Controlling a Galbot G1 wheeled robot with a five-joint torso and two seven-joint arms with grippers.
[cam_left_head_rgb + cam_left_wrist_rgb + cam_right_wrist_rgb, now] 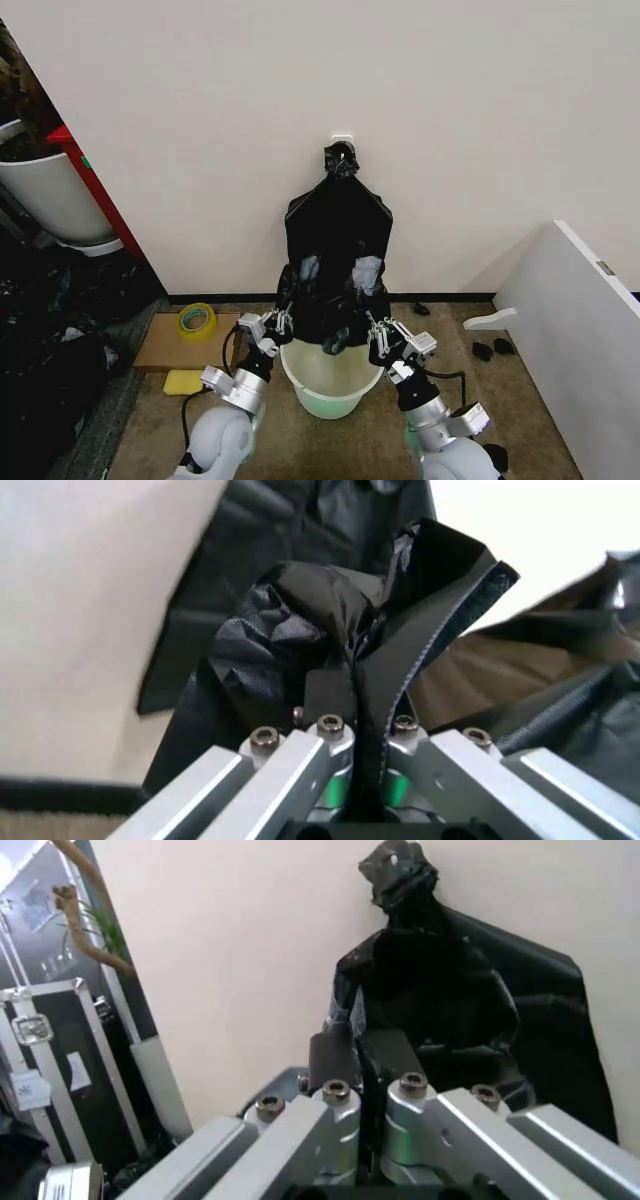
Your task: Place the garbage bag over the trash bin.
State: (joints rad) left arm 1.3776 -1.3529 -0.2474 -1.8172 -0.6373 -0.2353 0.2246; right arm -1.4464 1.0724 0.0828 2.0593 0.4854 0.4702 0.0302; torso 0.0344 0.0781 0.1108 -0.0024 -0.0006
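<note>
The trash bin [330,388], round and white with a pale green base, stands on the floor between my arms. Just above its rim hangs the garbage bag [330,300], black, glossy and crinkled, stretched between both grippers. My left gripper [277,324] is shut on the bag's left edge, and a fold of black plastic [300,630] is pinched in my left gripper [352,686]. My right gripper [378,336] is shut on the right edge, with bag film [440,990] clamped in my right gripper [360,1057]. The bag's lower tip dips toward the bin's mouth.
A flat black bag [338,215], knotted at its top, hangs on the wall behind. A yellow tape roll [197,320] lies on cardboard [165,345] at the left, near a yellow sponge [183,381]. A white-grey plant pot [50,195] stands far left, a white panel [580,320] right.
</note>
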